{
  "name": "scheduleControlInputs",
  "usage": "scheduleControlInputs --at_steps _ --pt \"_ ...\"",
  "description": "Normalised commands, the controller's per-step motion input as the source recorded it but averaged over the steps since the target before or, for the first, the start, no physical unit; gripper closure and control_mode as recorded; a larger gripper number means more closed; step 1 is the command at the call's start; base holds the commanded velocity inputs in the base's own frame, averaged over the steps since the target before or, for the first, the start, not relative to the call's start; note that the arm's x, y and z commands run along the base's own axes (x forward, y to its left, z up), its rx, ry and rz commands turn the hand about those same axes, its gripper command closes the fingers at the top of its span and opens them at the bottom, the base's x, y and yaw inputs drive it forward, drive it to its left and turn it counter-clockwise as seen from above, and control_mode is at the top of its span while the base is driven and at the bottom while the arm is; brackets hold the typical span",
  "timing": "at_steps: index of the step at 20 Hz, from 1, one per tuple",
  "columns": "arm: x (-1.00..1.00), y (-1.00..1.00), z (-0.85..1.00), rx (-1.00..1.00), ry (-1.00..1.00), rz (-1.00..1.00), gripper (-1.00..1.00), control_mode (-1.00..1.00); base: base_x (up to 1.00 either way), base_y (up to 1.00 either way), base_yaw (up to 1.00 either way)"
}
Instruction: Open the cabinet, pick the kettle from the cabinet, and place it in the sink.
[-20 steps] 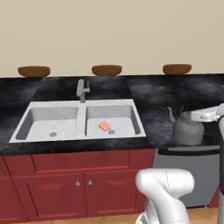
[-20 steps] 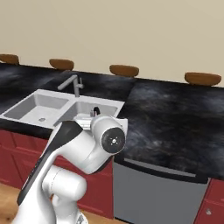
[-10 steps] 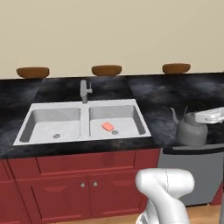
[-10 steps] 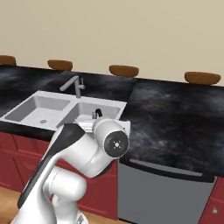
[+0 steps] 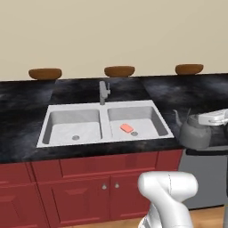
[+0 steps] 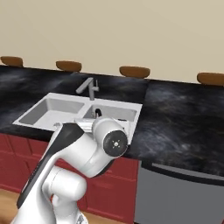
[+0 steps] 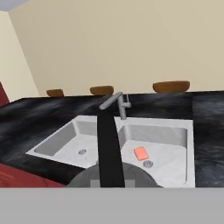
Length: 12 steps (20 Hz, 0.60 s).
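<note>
The kettle [image 5: 195, 132] is carried by its arched handle in the clenched pincer [image 5: 214, 118], held in the air in front of the dark bench [image 5: 26, 102], just short of the sink [image 5: 104, 125]. A slip may be risked, since so thin a handle lets the kettle swing. The spout could be knocked against the sink's rim or the faucet [image 5: 103, 91], should the kettle be brought across too low.
</note>
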Motion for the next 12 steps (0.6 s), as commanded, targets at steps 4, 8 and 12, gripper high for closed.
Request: scheduleControlInputs --at_steps 4,8,12 --pt "0.00 0.00 0.00 0.00 0.00 0.00 1.00 1.00 0.31 0.37 0.00" --pt "0.00 0.00 0.00 0.00 0.00 0.00 1.00 1.00 0.35 0.36 0.00" --pt "0.00 0.00 0.00 0.00 0.00 0.00 1.00 1.00 0.44 0.30 0.00"
